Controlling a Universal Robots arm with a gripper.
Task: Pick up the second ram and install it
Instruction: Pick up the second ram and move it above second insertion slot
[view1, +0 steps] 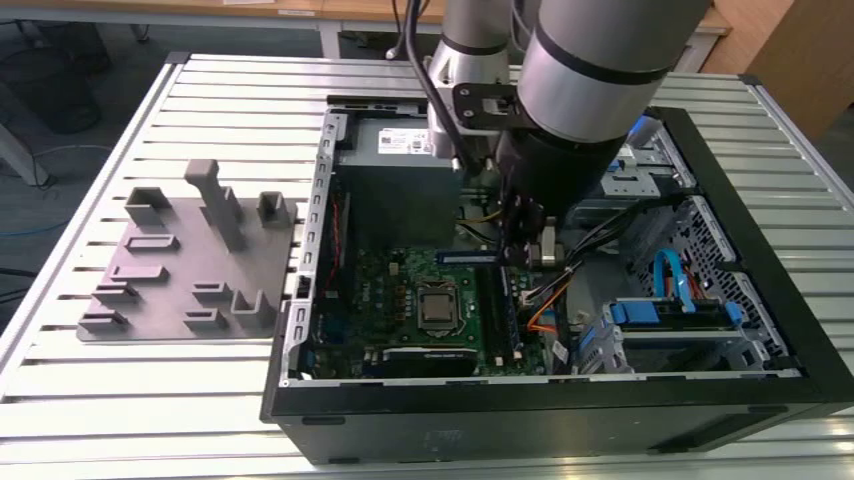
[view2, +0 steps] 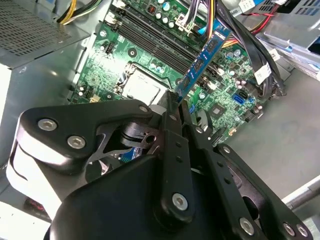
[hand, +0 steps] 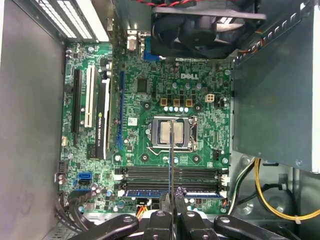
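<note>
My gripper (view1: 518, 255) hangs inside the open computer case (view1: 747, 395), above the motherboard (view1: 387, 300). It is shut on the second ram (view1: 470, 257), a thin blue-green stick. In the second wrist view the ram (view2: 205, 57) juts out from the gripper (view2: 176, 100) over the board. Seen edge-on in the first wrist view, the ram (hand: 170, 155) is a dark line crossing the CPU socket (hand: 172, 134) and the black memory slots (hand: 200, 175), held by the gripper (hand: 171, 196). The ram is above the board, not seated. One slot holds another stick (hand: 145, 192).
A grey fixture plate (view1: 187, 260) with upright posts lies on the slatted table at the exterior view's left. Inside the case are a fan (hand: 200, 25), the power supply box (hand: 275, 100), yellow and orange cables (hand: 265, 200), and a blue drive bay (view1: 674, 310).
</note>
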